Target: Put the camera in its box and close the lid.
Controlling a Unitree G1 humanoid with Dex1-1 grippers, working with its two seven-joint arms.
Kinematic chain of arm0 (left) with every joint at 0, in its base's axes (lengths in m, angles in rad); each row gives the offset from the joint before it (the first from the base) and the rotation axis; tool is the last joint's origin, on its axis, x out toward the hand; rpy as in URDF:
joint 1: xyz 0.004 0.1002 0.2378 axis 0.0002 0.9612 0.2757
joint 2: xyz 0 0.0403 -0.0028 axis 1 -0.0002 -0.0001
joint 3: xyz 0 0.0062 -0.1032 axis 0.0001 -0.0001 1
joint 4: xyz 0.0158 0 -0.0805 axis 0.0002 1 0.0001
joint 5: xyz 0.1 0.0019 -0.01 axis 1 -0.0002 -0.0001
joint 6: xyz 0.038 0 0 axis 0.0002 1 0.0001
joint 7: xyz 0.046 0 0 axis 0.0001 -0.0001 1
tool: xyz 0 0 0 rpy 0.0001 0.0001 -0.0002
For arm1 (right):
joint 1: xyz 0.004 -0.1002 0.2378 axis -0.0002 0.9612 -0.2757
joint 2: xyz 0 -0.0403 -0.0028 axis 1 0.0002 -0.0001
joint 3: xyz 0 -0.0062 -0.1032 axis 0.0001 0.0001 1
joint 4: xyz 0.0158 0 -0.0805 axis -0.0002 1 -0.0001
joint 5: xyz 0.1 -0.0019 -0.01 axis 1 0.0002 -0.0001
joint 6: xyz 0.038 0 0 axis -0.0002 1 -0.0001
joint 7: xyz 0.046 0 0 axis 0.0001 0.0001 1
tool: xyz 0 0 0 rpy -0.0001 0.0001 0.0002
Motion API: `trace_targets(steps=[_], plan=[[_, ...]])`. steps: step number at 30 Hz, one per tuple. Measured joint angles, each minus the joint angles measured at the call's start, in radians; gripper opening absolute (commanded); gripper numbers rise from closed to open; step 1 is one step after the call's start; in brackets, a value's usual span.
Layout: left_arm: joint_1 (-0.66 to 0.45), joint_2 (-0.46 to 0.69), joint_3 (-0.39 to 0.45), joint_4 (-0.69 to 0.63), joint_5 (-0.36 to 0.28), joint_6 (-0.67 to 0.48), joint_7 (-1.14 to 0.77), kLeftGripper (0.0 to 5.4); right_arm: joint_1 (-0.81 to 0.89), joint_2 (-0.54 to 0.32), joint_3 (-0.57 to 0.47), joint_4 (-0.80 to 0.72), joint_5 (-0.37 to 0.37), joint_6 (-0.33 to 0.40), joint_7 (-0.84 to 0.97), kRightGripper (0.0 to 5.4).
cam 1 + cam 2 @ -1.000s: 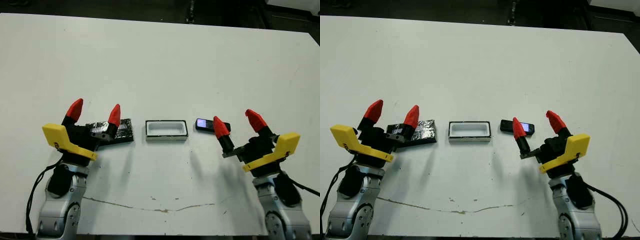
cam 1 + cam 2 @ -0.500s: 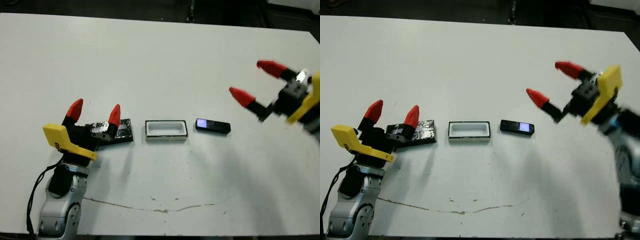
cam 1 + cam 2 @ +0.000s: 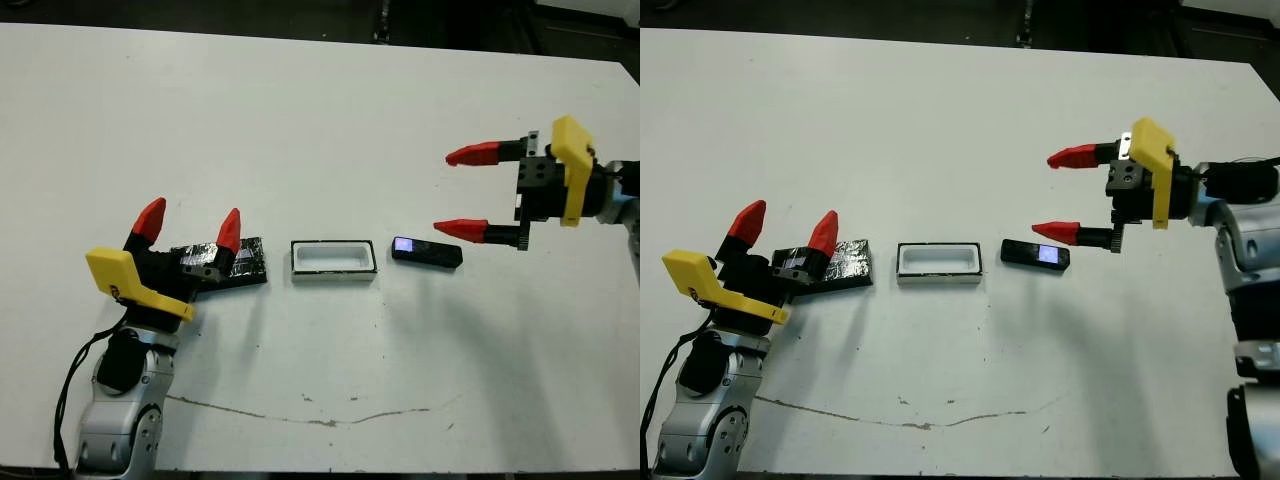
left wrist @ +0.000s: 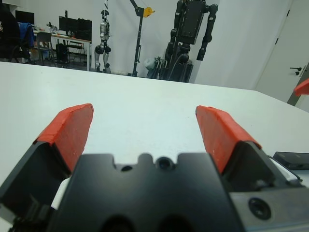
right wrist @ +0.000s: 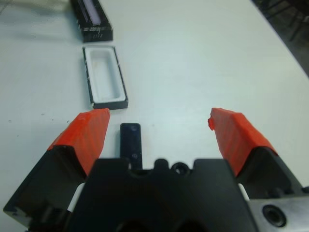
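1. White table (image 3: 320, 110).
2. R gripper (image 3: 458, 192): raised above the table to the right of the camera, fingers wide apart, empty.
3. L gripper (image 3: 190, 225): wide apart, empty, over lid (image 3: 245, 262).
4. Box (image 3: 333, 261): mid-table, empty, btwn lid and camera.
5. Camera (image 3: 426, 251): flat on table, just right of box.

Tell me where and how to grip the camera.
Grip the camera across its narrow width at mid-length, coming from above with the open right gripper. It lies flat and apart from the box, so both long edges are free; its thinness likely leaves little to pinch.
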Motion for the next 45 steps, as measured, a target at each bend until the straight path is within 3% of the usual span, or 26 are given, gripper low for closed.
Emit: trace_targets(steps=[12,15,24,43,45], plan=[[0.000,-0.003,0.000,0.000,-0.005,0.002,0.002,5.39,-0.038,0.046,0.086,0.063,-0.130,-0.022,0.007,5.40],[0.000,-0.003,0.000,0.000,-0.003,0.003,0.002,5.39,-0.038,0.051,0.097,0.065,-0.153,0.004,0.000,5.40],[0.002,-0.004,-0.002,0.000,0.000,0.003,0.006,5.39,-0.038,0.059,0.134,0.062,-0.194,0.085,-0.012,5.40],[0.005,-0.006,-0.003,0.001,0.002,0.003,0.008,5.39,-0.023,0.105,0.160,0.145,-0.217,0.057,-0.022,5.40],[0.005,-0.006,-0.003,0.001,0.002,0.003,0.008,5.40,-0.023,0.106,0.161,0.144,-0.219,0.059,-0.023,5.20]])
